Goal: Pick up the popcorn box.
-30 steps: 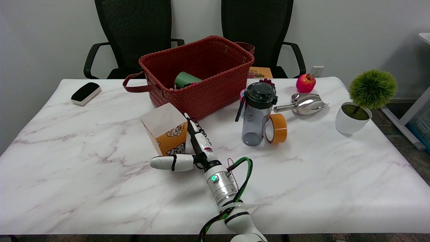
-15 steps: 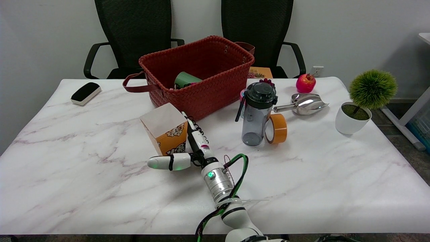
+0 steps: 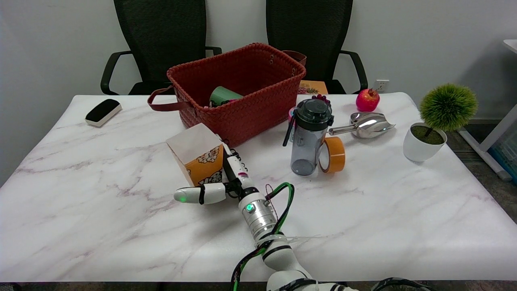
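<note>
- Popcorn box [image 3: 197,158]: upright on worktop [image 3: 101,210], just before red woven basket [image 3: 238,95].
- Right hand [image 3: 224,178]: spread, holding nothing; fingers along box's right face, thumb low at its near side.
- Advised: close evenly on opposite faces; thin card likely crushes.

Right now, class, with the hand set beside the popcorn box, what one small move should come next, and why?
Probably close the fingers on the popcorn box. The right hand lies against the box's right side, with one finger stretched left across its front near the table. The box stands upright on the table, not lifted, and no firm hold shows yet, so it seems best to grip before raising.
</note>
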Controlling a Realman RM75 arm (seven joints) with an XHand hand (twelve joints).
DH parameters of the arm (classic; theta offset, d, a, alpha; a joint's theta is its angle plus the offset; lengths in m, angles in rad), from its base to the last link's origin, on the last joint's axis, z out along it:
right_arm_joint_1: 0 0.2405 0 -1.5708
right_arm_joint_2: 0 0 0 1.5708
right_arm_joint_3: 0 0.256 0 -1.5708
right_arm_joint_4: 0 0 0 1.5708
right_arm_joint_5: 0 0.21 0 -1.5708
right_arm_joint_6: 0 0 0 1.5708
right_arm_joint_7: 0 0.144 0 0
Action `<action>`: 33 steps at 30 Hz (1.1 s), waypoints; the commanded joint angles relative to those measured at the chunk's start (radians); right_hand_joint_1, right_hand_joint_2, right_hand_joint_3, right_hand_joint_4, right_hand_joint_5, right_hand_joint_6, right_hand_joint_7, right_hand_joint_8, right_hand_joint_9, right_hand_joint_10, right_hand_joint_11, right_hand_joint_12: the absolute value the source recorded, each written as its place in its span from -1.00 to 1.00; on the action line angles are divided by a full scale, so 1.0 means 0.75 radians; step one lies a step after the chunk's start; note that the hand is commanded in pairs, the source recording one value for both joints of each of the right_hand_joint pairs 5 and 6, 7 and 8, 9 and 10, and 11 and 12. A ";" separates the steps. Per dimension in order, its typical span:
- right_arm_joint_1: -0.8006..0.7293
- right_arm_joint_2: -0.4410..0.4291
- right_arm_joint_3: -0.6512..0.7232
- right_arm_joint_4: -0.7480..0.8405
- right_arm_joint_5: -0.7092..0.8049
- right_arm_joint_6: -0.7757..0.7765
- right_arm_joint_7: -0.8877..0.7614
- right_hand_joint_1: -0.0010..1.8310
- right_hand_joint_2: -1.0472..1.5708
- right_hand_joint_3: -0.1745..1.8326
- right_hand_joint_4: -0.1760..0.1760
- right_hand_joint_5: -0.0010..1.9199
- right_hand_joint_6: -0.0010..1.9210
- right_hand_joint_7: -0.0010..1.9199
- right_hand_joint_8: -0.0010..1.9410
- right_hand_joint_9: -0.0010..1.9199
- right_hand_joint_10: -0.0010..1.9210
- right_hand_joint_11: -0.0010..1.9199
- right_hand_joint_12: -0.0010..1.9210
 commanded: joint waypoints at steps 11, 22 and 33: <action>0.011 -0.028 0.009 -0.034 0.019 -0.004 0.013 0.11 -0.08 -0.50 0.00 -0.46 -0.46 0.17 0.15 -0.64 -0.65 -0.27 -0.27; -0.008 -0.018 0.006 -0.019 0.019 0.052 0.013 0.19 -0.01 -0.51 0.00 -0.09 -0.09 0.71 0.70 0.01 0.01 0.69 0.69; -0.036 0.029 0.000 0.080 -0.026 0.146 0.001 0.18 0.03 -0.46 0.00 0.08 0.08 0.86 0.84 0.31 0.30 0.85 0.85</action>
